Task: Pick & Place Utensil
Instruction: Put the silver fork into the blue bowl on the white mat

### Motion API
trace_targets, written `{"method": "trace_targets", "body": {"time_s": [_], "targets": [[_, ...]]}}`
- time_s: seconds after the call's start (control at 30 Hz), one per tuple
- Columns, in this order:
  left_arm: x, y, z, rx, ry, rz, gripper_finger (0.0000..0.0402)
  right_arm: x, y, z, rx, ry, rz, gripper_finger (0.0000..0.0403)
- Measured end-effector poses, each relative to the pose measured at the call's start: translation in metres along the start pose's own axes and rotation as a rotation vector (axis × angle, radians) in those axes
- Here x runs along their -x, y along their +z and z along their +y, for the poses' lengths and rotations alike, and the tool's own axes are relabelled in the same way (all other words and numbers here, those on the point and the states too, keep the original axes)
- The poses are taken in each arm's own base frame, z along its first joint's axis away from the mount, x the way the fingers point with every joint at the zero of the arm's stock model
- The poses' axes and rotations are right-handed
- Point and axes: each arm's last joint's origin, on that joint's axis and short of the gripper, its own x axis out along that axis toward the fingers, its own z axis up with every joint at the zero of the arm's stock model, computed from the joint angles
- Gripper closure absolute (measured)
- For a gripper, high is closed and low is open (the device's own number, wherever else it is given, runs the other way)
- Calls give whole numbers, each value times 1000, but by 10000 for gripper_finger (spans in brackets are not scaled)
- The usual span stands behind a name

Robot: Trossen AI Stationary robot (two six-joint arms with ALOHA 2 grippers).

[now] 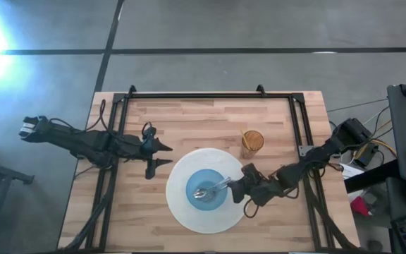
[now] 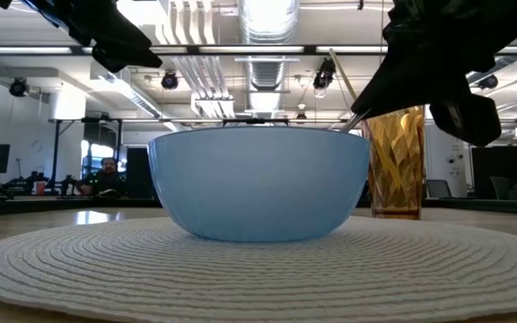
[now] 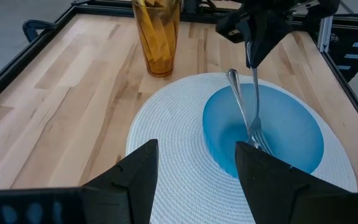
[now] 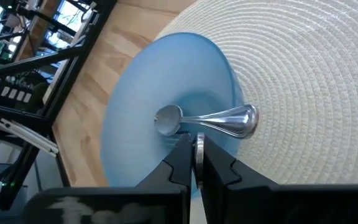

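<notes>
My left gripper [image 1: 162, 154] hangs over the bare wood of the table [image 1: 210, 116], just left of the white woven placemat [image 1: 182, 208], and its two dark fingers [image 3: 132, 180] are spread wide with nothing between them. It points to the right, toward the middle of the table.

On the round placemat sits the blue bowl [image 1: 206, 190], roughly at the mat's centre. In the bowl lie two metal utensils. The spoon [image 4: 219, 120] rests with its bowl end down in the bottom and its handle leaning up over the right rim, free of any grip. Beside it is the fork [image 3: 255, 102]: its tines are down in the bowl, and its handle rises toward my right gripper [image 1: 241, 185].

That right gripper is at the right edge of the bowl, above the placemat, reaching in from the right side of the table. From my right wrist view, the fingers [image 4: 180, 163] are pressed close on the thin handle of the fork, which shows edge-on as a bright strip between them. The left wrist view shows the same: the fork handle runs straight up into my right gripper's tips.

Beyond the placemat, on the far right, stands an amber glass tumbler [image 1: 252, 143], upright, with sticks or utensils in it that I cannot tell apart.
</notes>
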Motion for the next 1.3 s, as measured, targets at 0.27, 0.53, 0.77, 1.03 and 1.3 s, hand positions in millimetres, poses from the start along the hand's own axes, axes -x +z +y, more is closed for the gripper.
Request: {"method": "trace_targets", "body": {"time_s": [0.27, 0.53, 0.77, 1.03, 1.3], "targets": [[0, 0, 0, 0, 0, -1, 195, -1, -1, -1, 65, -11, 2, 394], [0, 0, 0, 6, 0, -2, 195, -3, -3, -2, 171, -17, 10, 394], [0, 0, 0, 16, 0, -1, 195, -2, -5, -4, 216, -29, 19, 394], [0, 0, 0, 17, 0, -1, 195, -2, -5, -6, 107, -45, 28, 387], [2, 5, 0, 12, -3, -15, 195, -3, -6, -7, 51, -50, 20, 385]]}}
